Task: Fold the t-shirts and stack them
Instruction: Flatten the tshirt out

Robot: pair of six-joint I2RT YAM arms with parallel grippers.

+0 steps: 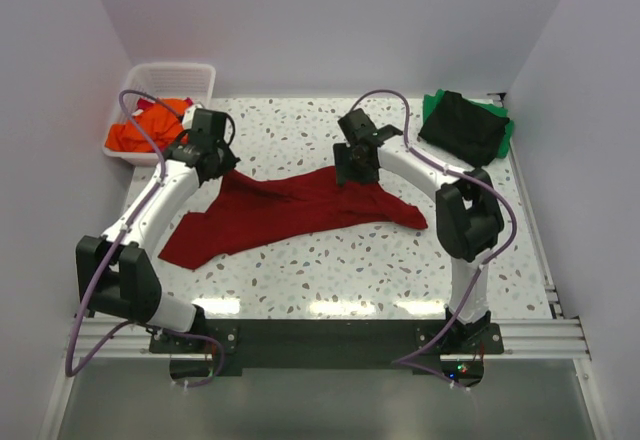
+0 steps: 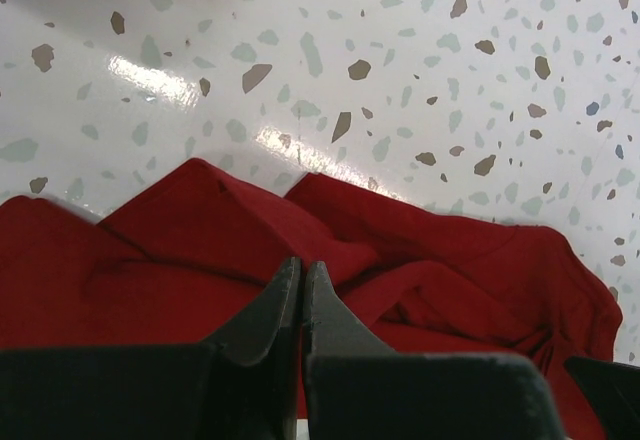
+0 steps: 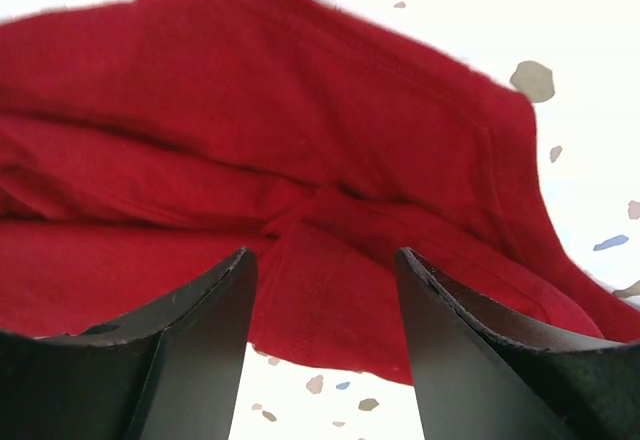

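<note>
The dark red t-shirt lies crumpled and stretched across the middle of the table. My left gripper is at its far left edge. In the left wrist view its jaws are shut, with the red cloth bunched up at their tips. My right gripper is at the shirt's far edge near the middle. In the right wrist view it is open, with a fold of the shirt lying between the fingers. Orange and red shirts lie in the basket. A black shirt lies on a green one.
The white slatted basket stands at the back left corner. The black-and-green stack sits at the back right corner by the wall. White walls close in the left, back and right. Bare speckled table lies in front of the shirt.
</note>
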